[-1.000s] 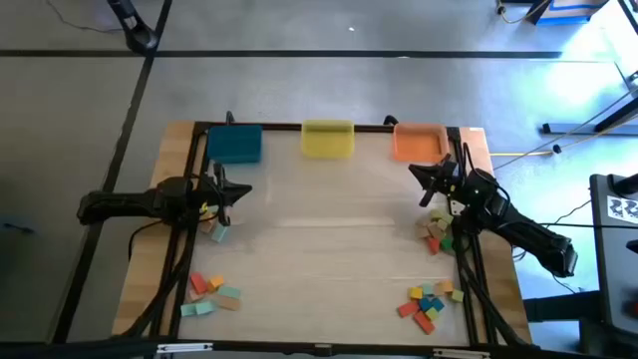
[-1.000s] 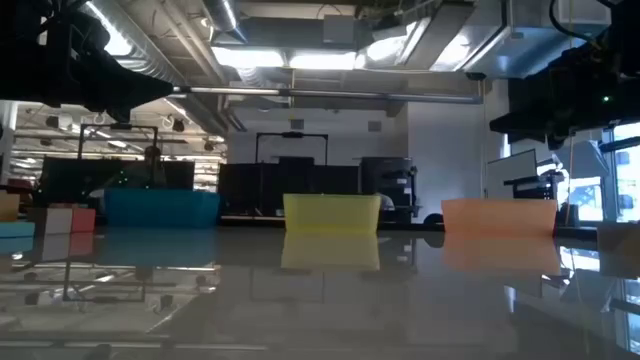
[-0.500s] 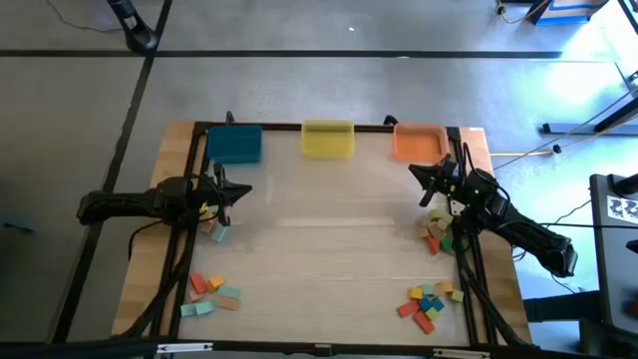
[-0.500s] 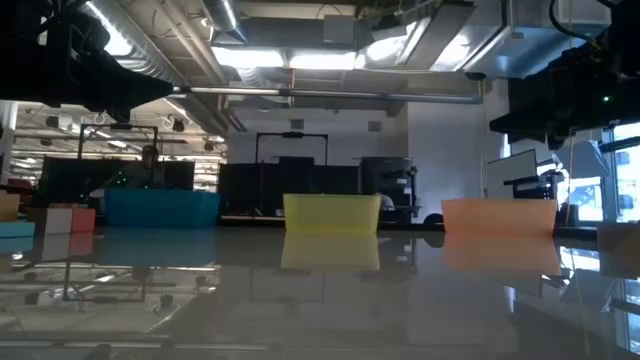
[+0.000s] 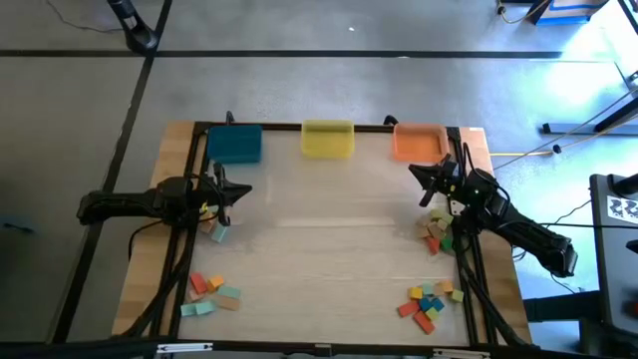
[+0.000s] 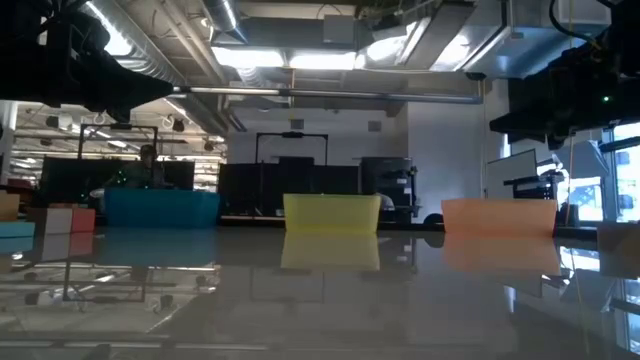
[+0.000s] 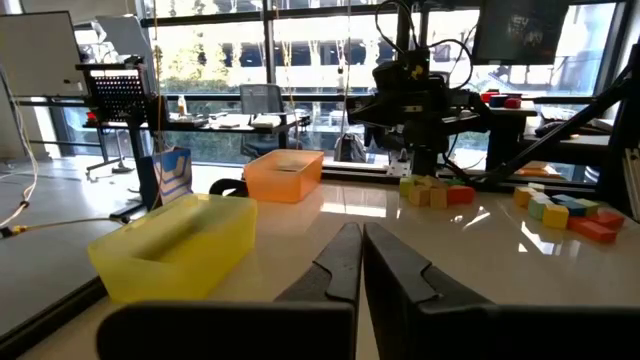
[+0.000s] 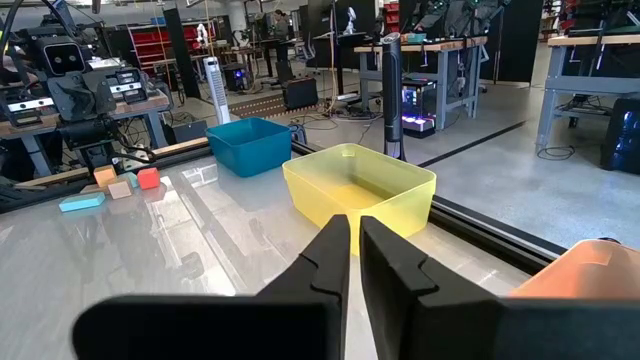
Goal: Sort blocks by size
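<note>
Small blocks lie in four clusters on the table: near the left edge by the left arm, at the near left, by the right arm and at the near right. My left gripper is shut and empty above the table's left side. My right gripper is shut and empty above the right side, near the orange bin. In the left wrist view and the right wrist view the fingertips lie together with nothing between them.
A blue bin, a yellow bin and the orange bin stand in a row along the far edge. A dark frame borders the table. The middle of the table is bare.
</note>
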